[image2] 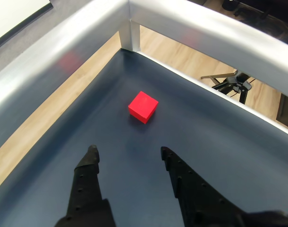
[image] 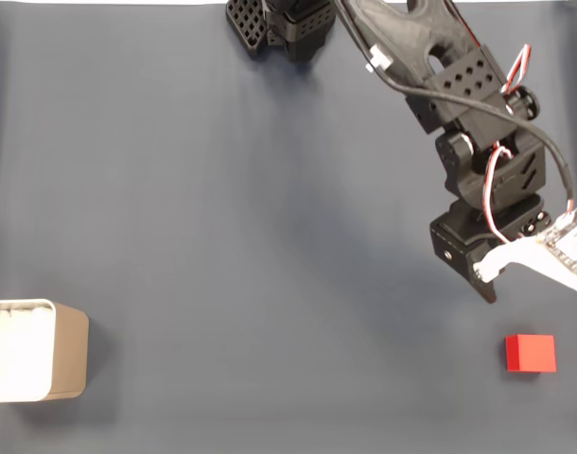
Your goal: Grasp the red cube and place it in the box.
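red cube, small, plain-faced, likely light and rigid, best pinched across two opposite flat faces; gripper spread wide, empty, just short of it.

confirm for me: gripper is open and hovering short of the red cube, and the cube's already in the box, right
Not quite. The gripper is open and short of the red cube, but the fixed view shows the cube lying on the table mat, far from the box.
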Available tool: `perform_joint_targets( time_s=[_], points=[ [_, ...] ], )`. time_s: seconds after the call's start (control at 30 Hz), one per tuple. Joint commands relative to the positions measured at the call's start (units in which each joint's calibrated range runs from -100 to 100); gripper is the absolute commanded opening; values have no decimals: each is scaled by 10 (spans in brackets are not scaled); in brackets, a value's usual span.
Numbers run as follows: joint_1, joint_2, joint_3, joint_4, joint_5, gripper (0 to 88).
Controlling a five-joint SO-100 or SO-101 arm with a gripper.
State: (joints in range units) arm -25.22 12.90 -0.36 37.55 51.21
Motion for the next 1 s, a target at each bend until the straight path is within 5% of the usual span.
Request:
perform_joint_targets(
  time_s=[0.0, 0.97],
  points=[
    [-2, 4, -35, -21, 0, 317],
    [0, 186, -204, -62, -8, 349]
  ],
)
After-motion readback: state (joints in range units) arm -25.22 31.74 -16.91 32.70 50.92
